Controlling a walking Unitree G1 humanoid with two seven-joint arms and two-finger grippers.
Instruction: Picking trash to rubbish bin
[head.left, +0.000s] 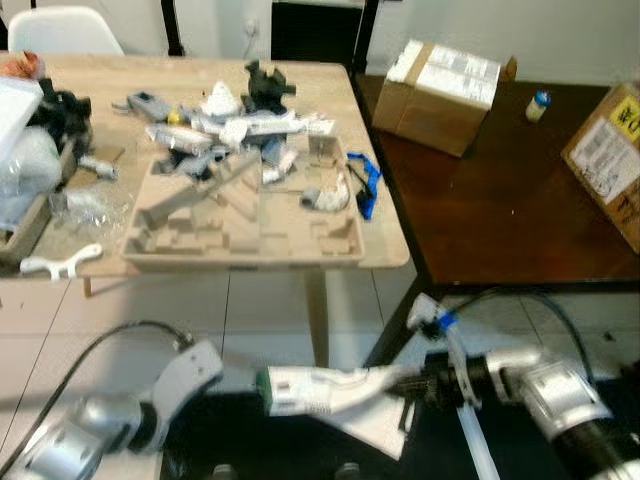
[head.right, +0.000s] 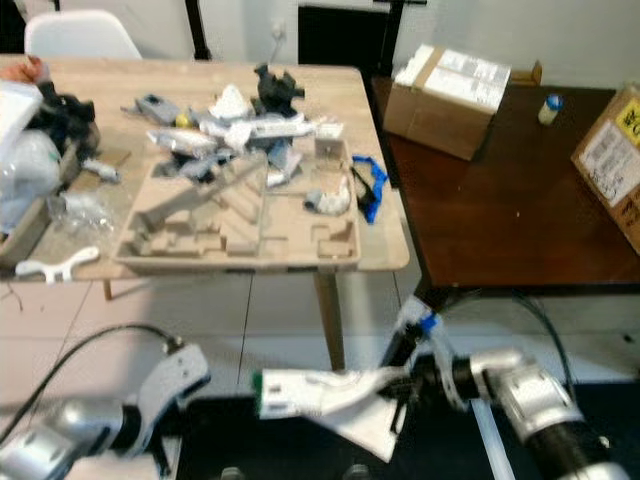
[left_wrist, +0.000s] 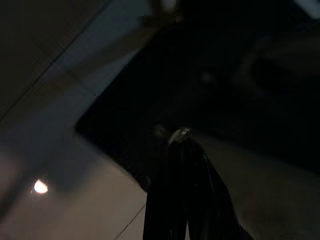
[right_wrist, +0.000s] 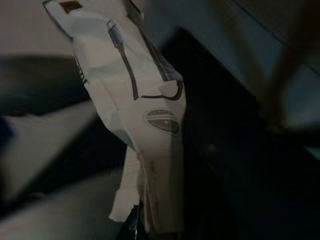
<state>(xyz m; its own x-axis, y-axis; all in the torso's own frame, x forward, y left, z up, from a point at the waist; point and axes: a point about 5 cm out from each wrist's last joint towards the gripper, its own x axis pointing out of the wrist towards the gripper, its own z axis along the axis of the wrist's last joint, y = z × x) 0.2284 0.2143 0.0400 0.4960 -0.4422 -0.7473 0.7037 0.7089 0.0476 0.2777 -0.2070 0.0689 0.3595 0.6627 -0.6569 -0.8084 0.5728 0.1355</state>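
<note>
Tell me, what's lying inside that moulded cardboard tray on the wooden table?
Grey and white scraps are heaped across the far half of the cardboard tray; whatever lies beneath the heap is covered.

Light wooden table (head.left: 385, 235) on a pale tiled floor (head.left: 270, 310), with a dark brown table (head.left: 500, 215) butted against its right edge. On the wooden top — a moulded cardboard tray (head.left: 250, 225) near the front edge, littered with grey and white scraps; a blue strap (head.left: 365, 183) just beside the tray's right side; a white plastic piece (head.left: 58, 262) at the front left corner; a black object (head.left: 268, 85) toward the far edge. On the dark top — a cardboard box (head.left: 440, 80) with white labels at the rear, a small bottle (head.left: 538, 105) near it, and a second cardboard box (head.left: 610, 160) at the right.
</note>
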